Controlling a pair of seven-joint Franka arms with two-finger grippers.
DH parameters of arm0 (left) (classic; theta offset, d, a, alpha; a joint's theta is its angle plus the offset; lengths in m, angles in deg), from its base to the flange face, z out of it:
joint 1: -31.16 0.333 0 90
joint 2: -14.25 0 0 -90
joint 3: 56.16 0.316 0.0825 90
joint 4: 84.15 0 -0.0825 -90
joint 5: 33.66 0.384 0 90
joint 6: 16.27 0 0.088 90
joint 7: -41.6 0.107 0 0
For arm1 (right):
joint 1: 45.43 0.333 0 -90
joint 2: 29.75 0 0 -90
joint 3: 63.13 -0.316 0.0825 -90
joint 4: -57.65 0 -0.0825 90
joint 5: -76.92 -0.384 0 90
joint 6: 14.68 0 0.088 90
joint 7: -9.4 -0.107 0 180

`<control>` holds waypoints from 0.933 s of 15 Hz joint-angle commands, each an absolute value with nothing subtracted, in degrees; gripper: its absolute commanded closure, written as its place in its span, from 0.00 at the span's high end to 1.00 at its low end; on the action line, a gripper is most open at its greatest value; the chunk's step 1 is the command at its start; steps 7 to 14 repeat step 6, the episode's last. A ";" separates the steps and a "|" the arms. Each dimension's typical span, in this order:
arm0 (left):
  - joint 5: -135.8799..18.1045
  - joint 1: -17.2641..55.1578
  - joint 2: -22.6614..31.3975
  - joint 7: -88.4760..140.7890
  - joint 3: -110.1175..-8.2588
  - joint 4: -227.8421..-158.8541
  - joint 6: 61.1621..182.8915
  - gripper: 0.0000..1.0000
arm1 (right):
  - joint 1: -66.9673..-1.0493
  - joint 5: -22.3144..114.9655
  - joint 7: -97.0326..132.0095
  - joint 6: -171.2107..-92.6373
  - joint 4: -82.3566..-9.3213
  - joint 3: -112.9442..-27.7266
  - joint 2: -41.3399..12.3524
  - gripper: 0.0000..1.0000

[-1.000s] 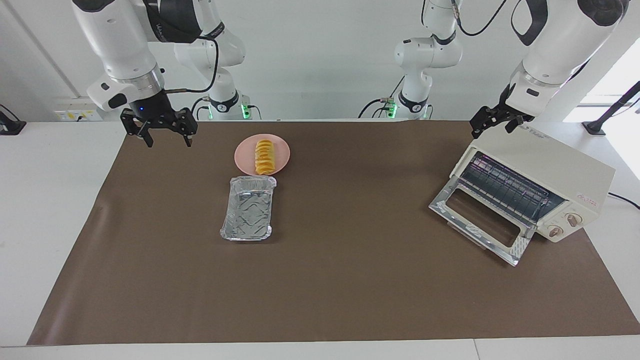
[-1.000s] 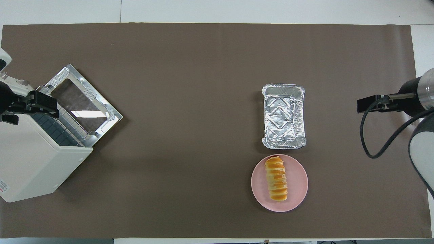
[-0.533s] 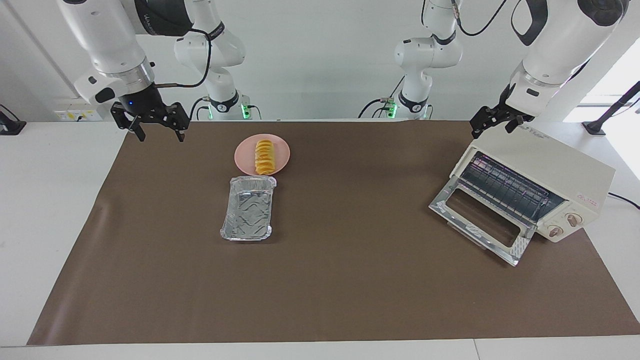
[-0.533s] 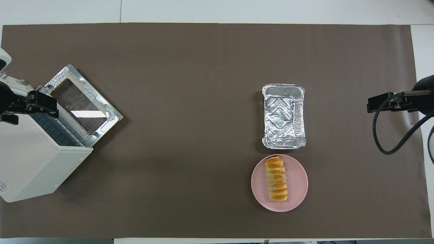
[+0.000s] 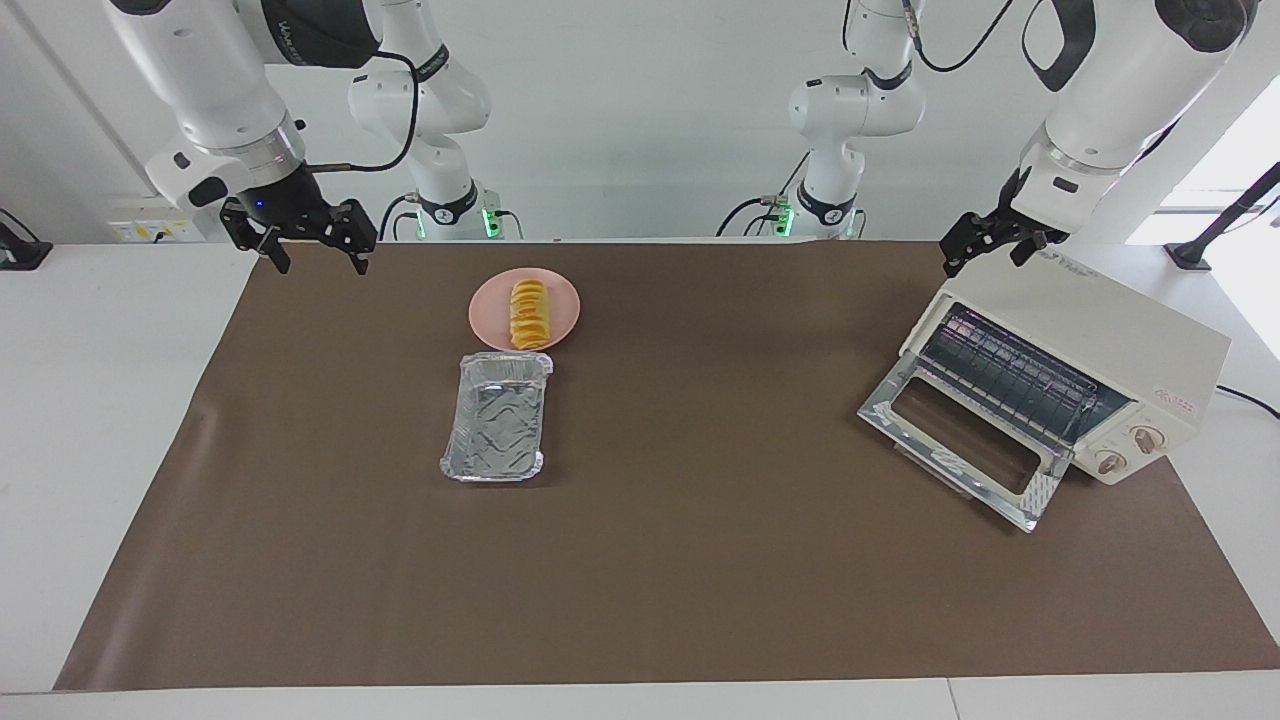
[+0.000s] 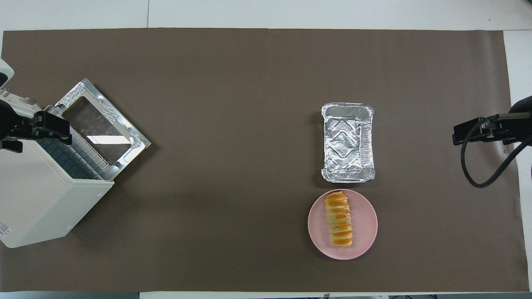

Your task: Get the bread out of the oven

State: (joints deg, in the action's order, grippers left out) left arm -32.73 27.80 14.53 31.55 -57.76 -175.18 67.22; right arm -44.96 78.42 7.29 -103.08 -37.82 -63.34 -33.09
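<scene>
Golden-yellow and ridged along its top, the bread lies lengthwise on a round pink plate toward the right arm's end of the table, out of the oven and well apart from it. A silver foil tray sits just beside the plate, farther from the robots, its inside bare. Both rest on a brown mat that covers most of the white table.

The right gripper hangs in the air over the mat's edge at the right arm's end, fingers spread wide and holding nothing; the bread lies well apart from it, toward the middle of the table. In the overhead view only that gripper's tip and a looping black cable show at the mat's edge.

At the left arm's end the cream-white oven stands at an angle, its silver-framed glass door dropped flat open and the wire rack showing inside, with two round knobs on its front. The left gripper is poised at the oven's top corner, beside the roof, its fingers apart and holding nothing; whether it touches the casing cannot be made out. The bread is well apart from this gripper too.
</scene>
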 commanded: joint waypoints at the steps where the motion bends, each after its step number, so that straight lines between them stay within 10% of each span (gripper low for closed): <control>1: -33.31 28.53 15.31 32.63 -57.92 -175.64 67.84 1.00 | -45.87 78.32 8.52 -101.69 -36.31 -63.84 -32.30 1.00; 14: -33.31 28.53 15.31 32.63 -57.92 -175.73 67.84 1.00 | -45.70 78.32 8.35 -101.95 -36.57 -63.84 -32.47 1.00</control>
